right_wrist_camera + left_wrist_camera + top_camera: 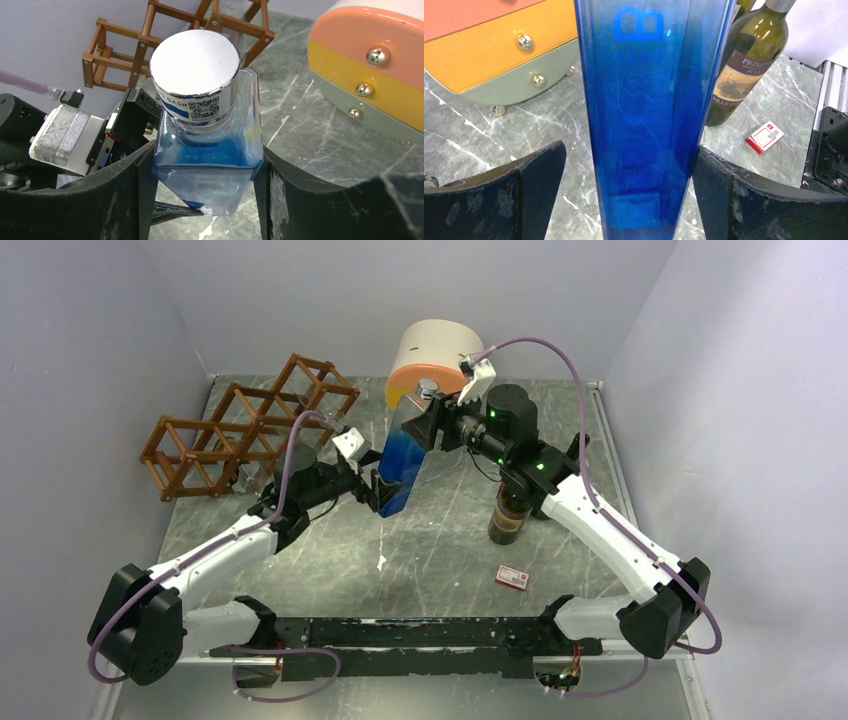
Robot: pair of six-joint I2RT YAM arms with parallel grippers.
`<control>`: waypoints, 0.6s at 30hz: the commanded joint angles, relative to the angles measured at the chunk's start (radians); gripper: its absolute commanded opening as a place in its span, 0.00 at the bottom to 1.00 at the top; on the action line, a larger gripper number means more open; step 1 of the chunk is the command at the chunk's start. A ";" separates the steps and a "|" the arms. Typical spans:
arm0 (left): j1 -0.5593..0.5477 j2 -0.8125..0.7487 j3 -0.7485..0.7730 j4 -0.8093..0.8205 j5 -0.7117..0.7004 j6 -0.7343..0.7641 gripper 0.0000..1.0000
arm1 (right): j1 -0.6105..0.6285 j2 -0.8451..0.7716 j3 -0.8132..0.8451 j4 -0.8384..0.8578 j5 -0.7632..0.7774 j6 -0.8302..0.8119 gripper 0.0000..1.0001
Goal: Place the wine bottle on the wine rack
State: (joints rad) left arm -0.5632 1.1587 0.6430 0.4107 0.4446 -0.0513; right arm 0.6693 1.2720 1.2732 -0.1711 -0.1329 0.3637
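Observation:
A tall blue square-sided bottle (404, 468) with a silver cap leans at the table's middle, top tilted toward the back. My right gripper (205, 156) is shut on its shoulder just under the cap, one finger pressed on each side. My left gripper (629, 150) is open around the bottle's (644, 125) lower body; its right finger touches the glass, its left finger stands apart. The reddish-brown wine rack (250, 425) sits at the back left, its cells showing behind the cap (195, 60) in the right wrist view. A dark green wine bottle (510, 515) with a cream label stands upright under the right arm.
A round cream-and-orange drawer cabinet (435, 355) stands at the back centre, close behind the blue bottle. A small red-and-white box (512, 579) lies on the marble table (440, 560) near the front. Grey walls close in both sides and the back.

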 commanded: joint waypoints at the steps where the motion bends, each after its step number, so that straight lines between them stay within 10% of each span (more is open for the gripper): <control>1: -0.012 0.012 0.030 0.048 -0.019 -0.027 0.97 | 0.000 -0.051 0.002 0.226 -0.034 0.121 0.17; 7: -0.018 0.060 0.060 0.071 -0.027 -0.066 0.98 | 0.000 -0.048 -0.027 0.247 -0.033 0.166 0.17; 10: -0.018 0.047 0.053 0.077 -0.032 -0.039 0.73 | 0.000 -0.057 -0.034 0.238 -0.039 0.162 0.17; 14: -0.020 0.006 0.050 0.068 -0.019 0.050 0.09 | 0.000 -0.065 -0.015 0.158 -0.046 0.132 0.33; 18: -0.019 -0.047 0.058 0.028 -0.038 0.182 0.07 | 0.000 -0.094 -0.013 0.053 -0.069 0.066 0.73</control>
State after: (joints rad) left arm -0.5854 1.1831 0.6640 0.4084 0.4198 -0.0071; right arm 0.6678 1.2583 1.2148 -0.1329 -0.1436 0.4618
